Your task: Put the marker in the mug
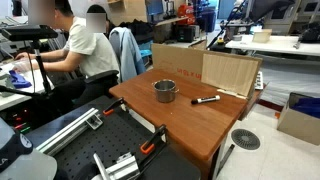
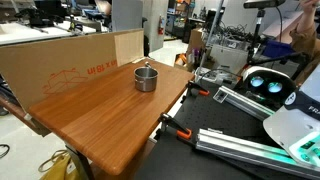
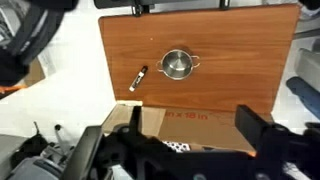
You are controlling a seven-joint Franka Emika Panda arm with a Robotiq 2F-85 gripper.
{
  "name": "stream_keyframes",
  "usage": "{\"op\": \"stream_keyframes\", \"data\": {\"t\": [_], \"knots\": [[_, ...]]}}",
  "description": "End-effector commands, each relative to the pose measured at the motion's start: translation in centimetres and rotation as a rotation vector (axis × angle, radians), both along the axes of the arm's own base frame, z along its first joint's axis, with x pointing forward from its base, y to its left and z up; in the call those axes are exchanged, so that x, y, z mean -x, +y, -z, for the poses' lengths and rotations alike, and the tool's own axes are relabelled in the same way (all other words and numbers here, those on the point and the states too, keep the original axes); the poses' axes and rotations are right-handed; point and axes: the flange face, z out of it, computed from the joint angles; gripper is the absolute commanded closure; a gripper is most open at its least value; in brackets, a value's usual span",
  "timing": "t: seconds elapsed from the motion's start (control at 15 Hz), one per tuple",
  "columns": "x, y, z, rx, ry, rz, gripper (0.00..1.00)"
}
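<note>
The metallic grey mug (image 1: 164, 91) stands upright near the middle of the wooden table (image 1: 190, 125). It shows in both exterior views (image 2: 146, 78) and in the wrist view (image 3: 177, 65). The black marker (image 1: 206, 99) lies flat on the table a short way from the mug, also in the wrist view (image 3: 138, 78). I cannot make it out in the exterior view that looks along the cardboard wall. My gripper (image 3: 192, 130) is open and empty, high above the table's cardboard side, well away from both. It does not show in either exterior view.
Cardboard panels (image 1: 230, 72) (image 2: 60, 60) stand along one table edge. Orange clamps (image 1: 150, 147) (image 2: 180, 130) grip the edge by the robot's base. Two people (image 1: 85, 45) sit at a desk beyond. A vent grille (image 1: 245, 139) and a box (image 1: 300, 115) sit on the floor.
</note>
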Motion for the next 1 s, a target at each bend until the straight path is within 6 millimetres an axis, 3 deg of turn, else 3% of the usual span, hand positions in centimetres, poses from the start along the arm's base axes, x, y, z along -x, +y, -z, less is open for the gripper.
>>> {"op": "stream_keyframes", "data": {"t": [0.0,0.53,0.73,0.93], "knots": [[0.0,0.0,-0.1,-0.001,-0.002,-0.001,0.00],[-0.1,-0.5,-0.1,0.005,-0.004,0.017,0.00],[-0.4,-2.2,0.7,-0.004,-0.015,0.070,0.00],[-0.4,-5.2,1.4,-0.048,-0.024,0.133,0.00]]}}
